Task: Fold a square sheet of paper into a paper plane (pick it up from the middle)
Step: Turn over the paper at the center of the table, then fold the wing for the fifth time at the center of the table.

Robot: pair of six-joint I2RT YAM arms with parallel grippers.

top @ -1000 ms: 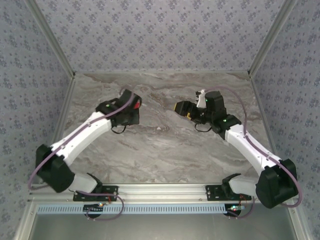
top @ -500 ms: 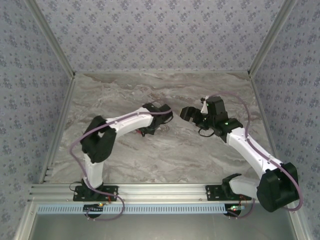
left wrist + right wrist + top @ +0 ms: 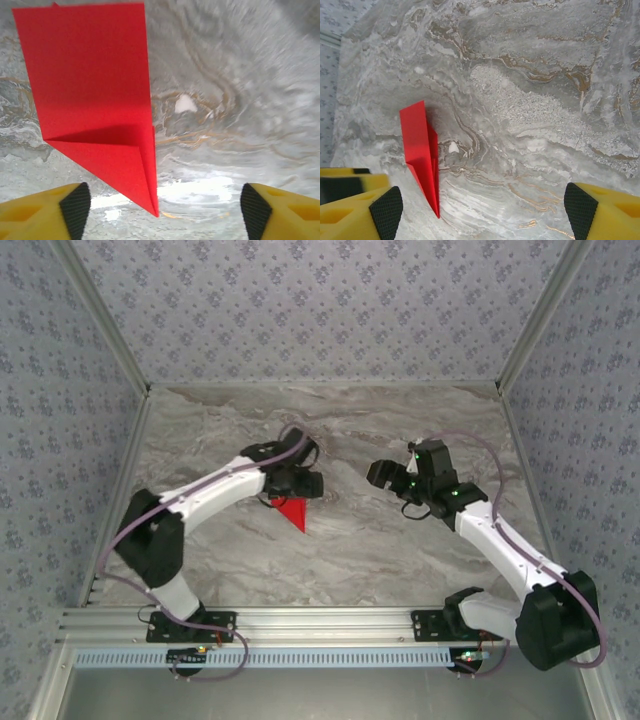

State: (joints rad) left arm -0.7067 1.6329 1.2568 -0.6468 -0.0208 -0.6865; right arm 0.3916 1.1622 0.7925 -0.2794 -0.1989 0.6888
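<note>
Left wrist, red paper plane [image 3: 95, 90], pointed tip, layered crease

We note the paper plane [image 3: 95, 95] lying on the marble bench [image 3: 240, 100], tip toward us. Left tool [image 3: 165, 207] spread wide, gripping nothing.

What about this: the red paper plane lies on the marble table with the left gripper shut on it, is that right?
Not quite. The left wrist view shows the left gripper open, its fingers spread wide, not gripping the red paper plane. The plane does lie on the marble table.
</note>
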